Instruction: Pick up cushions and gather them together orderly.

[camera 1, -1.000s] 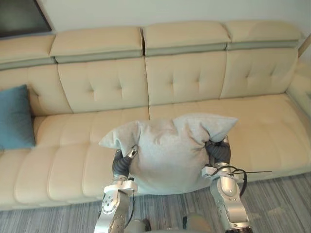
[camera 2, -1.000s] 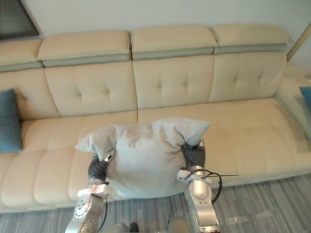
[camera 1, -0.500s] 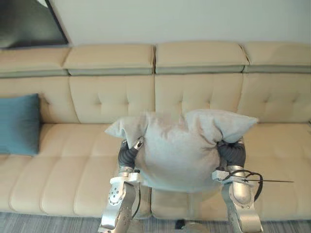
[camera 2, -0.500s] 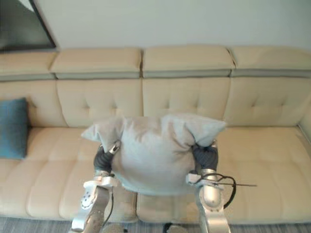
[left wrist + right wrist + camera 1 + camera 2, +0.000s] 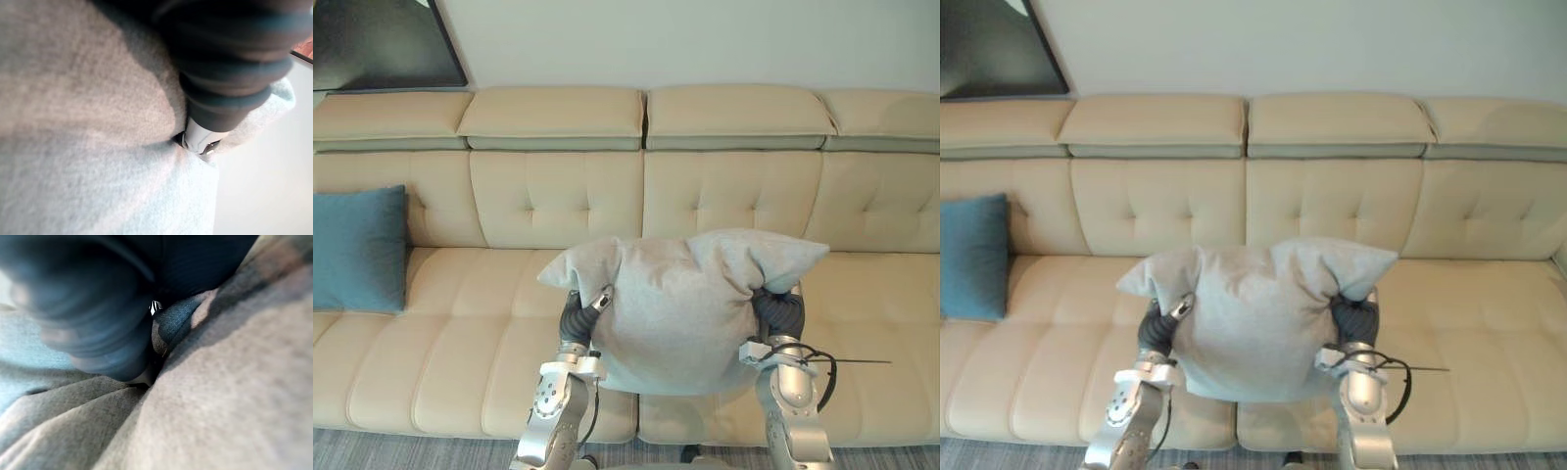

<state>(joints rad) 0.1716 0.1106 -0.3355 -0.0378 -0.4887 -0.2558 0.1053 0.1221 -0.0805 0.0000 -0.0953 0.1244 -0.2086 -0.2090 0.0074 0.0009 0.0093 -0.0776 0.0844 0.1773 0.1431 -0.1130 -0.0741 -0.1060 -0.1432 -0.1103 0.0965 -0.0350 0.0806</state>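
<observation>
Well off to the left of the left hand (image 5: pixel 576 315), a teal cushion (image 5: pixel 357 250) stands upright against the backrest at the far end of the cream sofa (image 5: pixel 470 323). The left hand is sunk into the left flank of a pale grey cushion (image 5: pixel 677 304), which is held up between the two hands in front of the sofa's seat, its upper corners flaring out over both wrists. The right hand (image 5: pixel 777 311) presses into the cushion's right flank, and both hands are closed on the fabric, gripping it between their fingers.
</observation>
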